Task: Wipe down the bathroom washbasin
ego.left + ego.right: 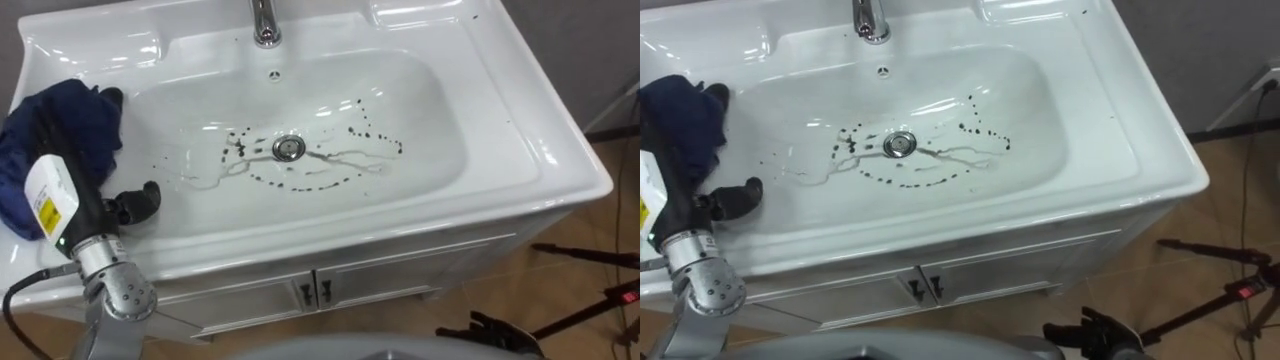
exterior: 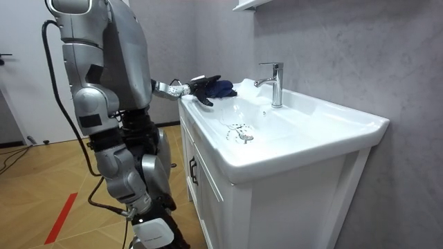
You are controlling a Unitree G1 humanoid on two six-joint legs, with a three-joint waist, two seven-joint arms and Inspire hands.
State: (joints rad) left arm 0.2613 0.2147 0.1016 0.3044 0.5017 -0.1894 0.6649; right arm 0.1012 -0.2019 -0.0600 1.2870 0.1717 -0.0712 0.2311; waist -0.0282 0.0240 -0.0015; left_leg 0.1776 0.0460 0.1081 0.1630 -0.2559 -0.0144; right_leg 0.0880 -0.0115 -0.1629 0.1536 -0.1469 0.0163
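The white basin (image 1: 470, 110) has dark specks and thin streaks (image 1: 300, 160) around its drain (image 1: 288, 148). A dark blue cloth (image 1: 45, 125) lies bunched on the basin's left rim, also seen as the cloth (image 2: 223, 88) in the room view. My left hand (image 1: 85, 165) lies on top of it with fingers stretched toward the back and the thumb sticking out over the bowl's edge. My right hand (image 1: 1095, 338) hangs low in front of the cabinet, near my waist. I stand at the basin's front left.
A chrome tap (image 1: 264, 22) rises at the back middle of the basin. Below are white cabinet doors (image 1: 330, 290) with small handles. Black stand legs (image 1: 590, 258) lie on the wooden floor to my right.
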